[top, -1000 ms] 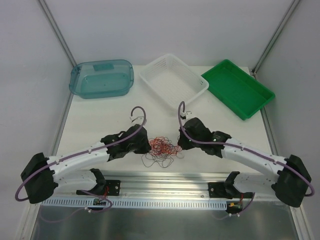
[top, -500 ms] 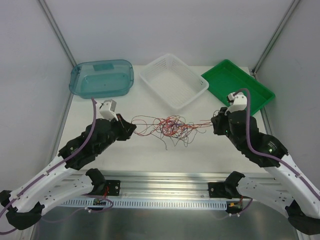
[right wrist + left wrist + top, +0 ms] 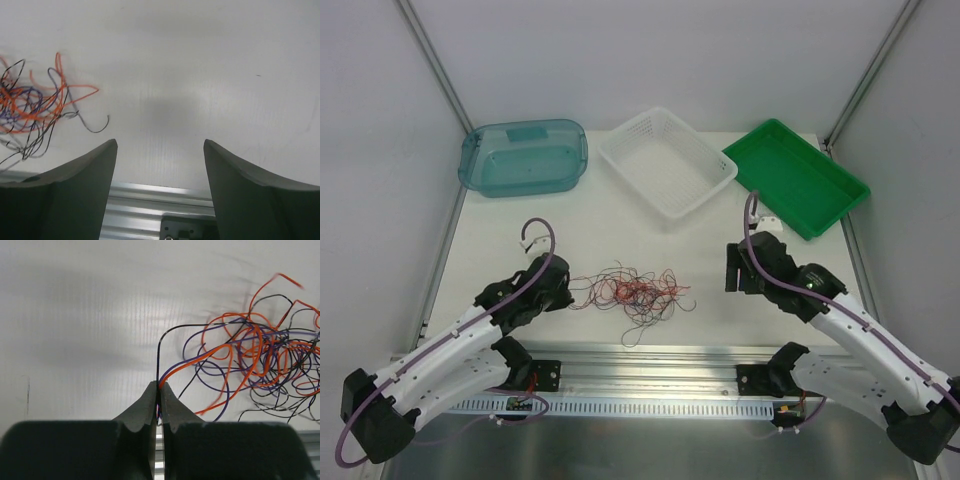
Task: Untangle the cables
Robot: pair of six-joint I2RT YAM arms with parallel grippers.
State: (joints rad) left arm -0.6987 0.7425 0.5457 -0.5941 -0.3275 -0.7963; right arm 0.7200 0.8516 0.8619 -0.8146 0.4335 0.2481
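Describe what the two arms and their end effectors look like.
The left arm and the right arm both have white link shells with black joint housings. A thick purple cable runs along each, looping free near the wrist. The left end effector and the right end effector each have two matte dark grey fingers tapering to narrow tips.

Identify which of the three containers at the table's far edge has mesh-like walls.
The middle one, the white basket; the teal tub and green tray beside it have solid walls.
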